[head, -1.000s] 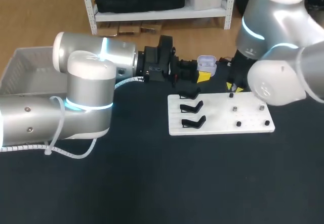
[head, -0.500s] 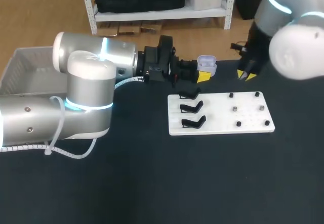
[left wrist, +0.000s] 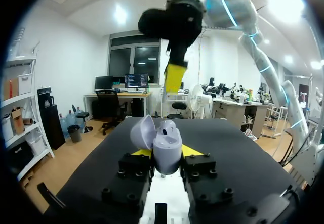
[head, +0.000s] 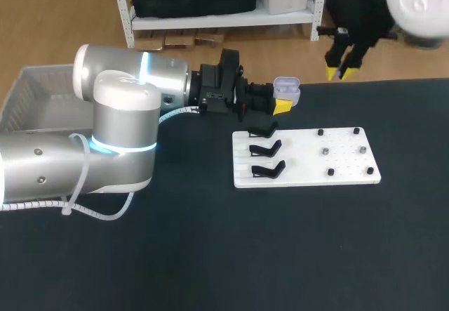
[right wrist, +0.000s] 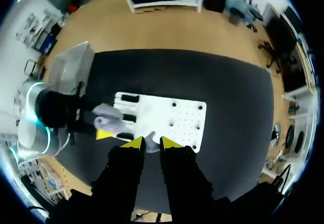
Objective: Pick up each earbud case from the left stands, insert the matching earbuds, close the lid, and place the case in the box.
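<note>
My left gripper [head: 283,99] is shut on a lavender earbud case [head: 286,86], held sideways just beyond the white board's [head: 309,158] far left corner. The case [left wrist: 165,144] sits between the yellow tips with its lid open. High over the table's far edge, my right gripper [head: 342,69] points down, and it hangs above the case as the right gripper [left wrist: 174,77] in the left wrist view. A small pale earbud [right wrist: 150,147] is pinched between its fingertips [right wrist: 134,143]. Under it lie the board [right wrist: 167,114] and the case [right wrist: 108,121].
Three black stands [head: 266,149] line the board's left side, all bare. Small dark pegs [head: 326,152] dot its right half. A grey box [head: 38,93] sits at the table's far left, behind my left arm.
My right arm has lifted from the board's far right edge and swung up and back, beyond the table's far edge. The left arm and the case have stayed put.
</note>
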You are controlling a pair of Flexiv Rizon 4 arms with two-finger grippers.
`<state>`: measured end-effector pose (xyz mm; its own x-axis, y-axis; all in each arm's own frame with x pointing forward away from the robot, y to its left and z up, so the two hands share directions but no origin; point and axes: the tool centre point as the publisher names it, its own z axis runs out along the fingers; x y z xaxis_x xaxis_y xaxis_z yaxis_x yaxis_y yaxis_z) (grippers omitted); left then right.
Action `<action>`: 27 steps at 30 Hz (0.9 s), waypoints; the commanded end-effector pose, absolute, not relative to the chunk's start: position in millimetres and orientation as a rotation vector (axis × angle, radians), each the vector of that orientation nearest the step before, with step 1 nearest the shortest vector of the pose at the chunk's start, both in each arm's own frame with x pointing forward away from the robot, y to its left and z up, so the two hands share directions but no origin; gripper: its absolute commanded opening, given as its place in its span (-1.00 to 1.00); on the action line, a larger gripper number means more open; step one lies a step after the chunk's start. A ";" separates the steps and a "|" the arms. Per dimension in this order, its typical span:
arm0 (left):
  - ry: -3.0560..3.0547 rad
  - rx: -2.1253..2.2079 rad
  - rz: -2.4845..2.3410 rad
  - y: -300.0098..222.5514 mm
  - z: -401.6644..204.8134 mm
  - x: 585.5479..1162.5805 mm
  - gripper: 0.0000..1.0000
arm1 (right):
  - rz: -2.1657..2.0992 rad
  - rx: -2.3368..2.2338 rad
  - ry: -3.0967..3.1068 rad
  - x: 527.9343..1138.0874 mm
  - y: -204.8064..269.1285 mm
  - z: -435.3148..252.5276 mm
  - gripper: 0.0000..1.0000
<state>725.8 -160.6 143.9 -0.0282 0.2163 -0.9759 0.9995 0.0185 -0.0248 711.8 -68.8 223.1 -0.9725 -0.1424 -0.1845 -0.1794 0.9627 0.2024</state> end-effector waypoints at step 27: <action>1.389 1.339 -1.106 -160.0 142.5 725.5 -1.00 | 0.247 -0.916 2.842 703.0 0.7 227.4 -1.00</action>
<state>725.8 -160.6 143.9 -0.0282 0.2163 -0.9759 0.9995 0.0185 -0.0248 698.0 -3.6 228.7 -0.8043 -0.5613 -0.1951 -0.5865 0.8027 0.1087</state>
